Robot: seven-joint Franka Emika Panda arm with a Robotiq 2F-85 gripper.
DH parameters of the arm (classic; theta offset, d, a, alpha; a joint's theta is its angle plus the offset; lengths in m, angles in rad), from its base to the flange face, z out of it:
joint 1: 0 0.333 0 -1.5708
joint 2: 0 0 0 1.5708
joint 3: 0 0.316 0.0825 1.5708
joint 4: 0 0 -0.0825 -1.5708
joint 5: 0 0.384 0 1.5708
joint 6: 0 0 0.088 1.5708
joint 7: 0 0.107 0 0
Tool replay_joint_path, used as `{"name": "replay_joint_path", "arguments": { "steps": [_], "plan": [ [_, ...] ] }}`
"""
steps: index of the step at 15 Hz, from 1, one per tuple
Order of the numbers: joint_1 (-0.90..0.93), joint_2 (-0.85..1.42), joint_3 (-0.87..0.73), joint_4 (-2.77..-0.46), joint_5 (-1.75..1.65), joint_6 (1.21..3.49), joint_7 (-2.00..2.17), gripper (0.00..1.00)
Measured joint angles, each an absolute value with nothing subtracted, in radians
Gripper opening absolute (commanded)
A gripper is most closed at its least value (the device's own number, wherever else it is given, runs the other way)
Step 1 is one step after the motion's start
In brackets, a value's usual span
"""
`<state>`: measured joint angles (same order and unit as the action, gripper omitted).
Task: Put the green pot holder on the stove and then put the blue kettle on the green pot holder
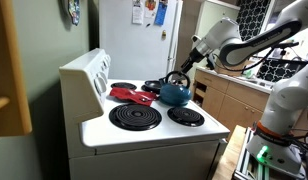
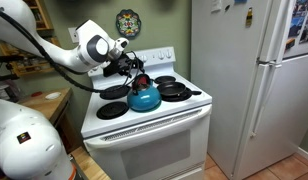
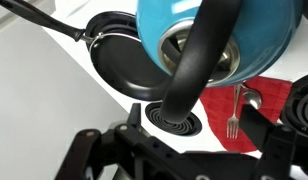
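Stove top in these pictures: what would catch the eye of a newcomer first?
The teal-blue kettle stands out most, sitting in the middle of the white stove between the coil burners, with the robot's black claw just above its arched handle. Next come the flat red pad beside it, toward the back panel, and the black frying pan on the fridge side.

A home kitchen is shown. A white stove (image 1: 154, 137) with black coil burners (image 1: 135, 117) is set under the claw (image 1: 184, 68). A blue kettle (image 1: 175, 94) is seen just below the claw and a frying pan (image 2: 174, 90) beside it. A white fridge (image 2: 249, 90), hung with papers (image 1: 154, 12), is stood well apart from the claw, past the stove. Wooden cabinets (image 1: 229, 100) are fitted behind the claw, and a decorative plate (image 2: 128, 22) is hung on the green wall (image 2: 164, 25) above it.
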<state>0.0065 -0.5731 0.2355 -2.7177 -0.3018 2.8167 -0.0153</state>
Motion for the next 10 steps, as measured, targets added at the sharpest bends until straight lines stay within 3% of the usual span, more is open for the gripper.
{"name": "replay_joint_path", "arguments": {
  "steps": [10],
  "plan": [
    [0.05,-0.579,0.227,-2.628,-0.157,2.798,0.072,1.0]
  ]
}}
